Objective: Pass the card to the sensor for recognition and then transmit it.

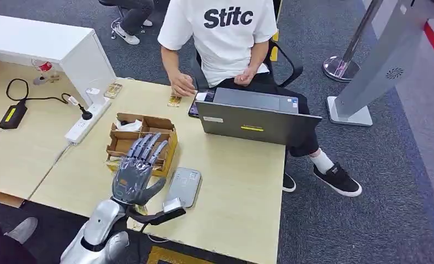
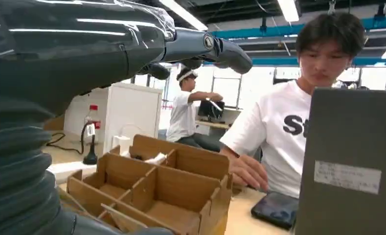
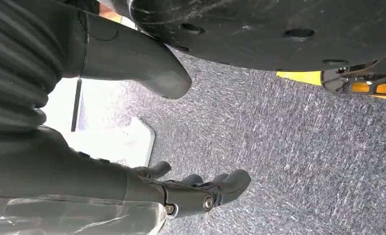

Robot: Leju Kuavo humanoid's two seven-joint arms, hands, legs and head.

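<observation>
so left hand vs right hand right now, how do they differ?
The left hand is raised over the table, fingers stretched flat above the cardboard divider box; the right hand hangs low over grey carpet. Left fingers are straight, right fingers slightly curled. Both hold nothing.

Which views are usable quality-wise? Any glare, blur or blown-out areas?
Head view: even light, sharp, soft shadows under the left hand and laptop. Left wrist view: windows and ceiling lights blown out, streaky glare on the hand's cover, which looms large and soft up close; cardboard box reasonably sharp. Right wrist view: right hand dark, bright overexposed patch behind it, carpet grainy.
</observation>
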